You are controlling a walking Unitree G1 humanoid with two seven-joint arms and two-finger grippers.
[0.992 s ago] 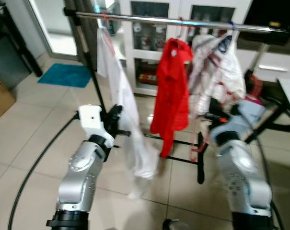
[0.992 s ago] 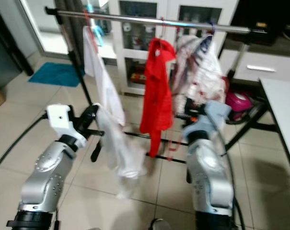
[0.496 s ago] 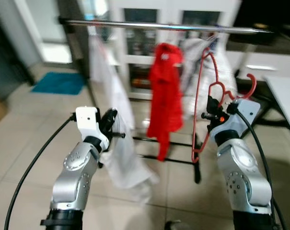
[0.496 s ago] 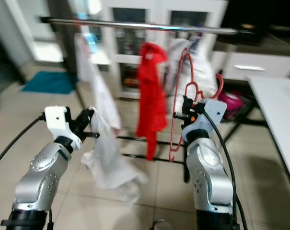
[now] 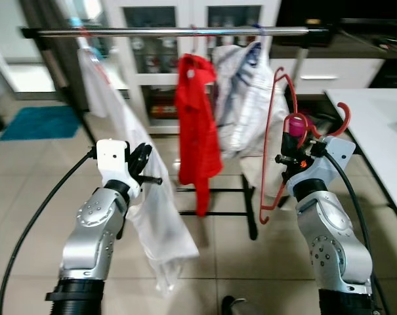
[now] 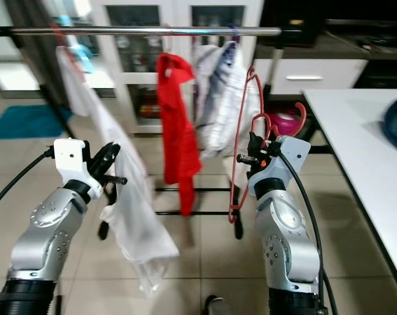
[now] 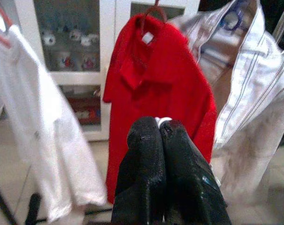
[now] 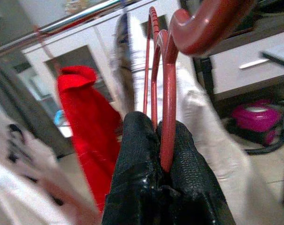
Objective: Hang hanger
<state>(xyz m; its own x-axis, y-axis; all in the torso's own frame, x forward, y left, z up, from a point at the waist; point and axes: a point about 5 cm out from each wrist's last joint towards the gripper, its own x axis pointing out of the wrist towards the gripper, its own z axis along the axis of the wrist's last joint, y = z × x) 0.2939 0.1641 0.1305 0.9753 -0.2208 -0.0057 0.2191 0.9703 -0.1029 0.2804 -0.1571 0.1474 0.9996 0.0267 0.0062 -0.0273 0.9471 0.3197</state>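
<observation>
Since a second ago my view has swung right, and the red hanger (image 5: 277, 141) now stands raised in front of the clothes instead of low by the arm. I see my right gripper (image 8: 156, 136) with its fingers (image 8: 134, 140) clenched on the hanger just under its hook, which is below the rail (image 5: 172, 31) and not over it. My left gripper (image 7: 159, 129) is pinched on a white scrap, with the white shirt (image 5: 146, 197) draped beside it. On the rail hang that shirt, a red shirt (image 5: 195, 125) and a striped shirt (image 5: 241, 105). A white counter (image 5: 375, 125) sits to my right.
</observation>
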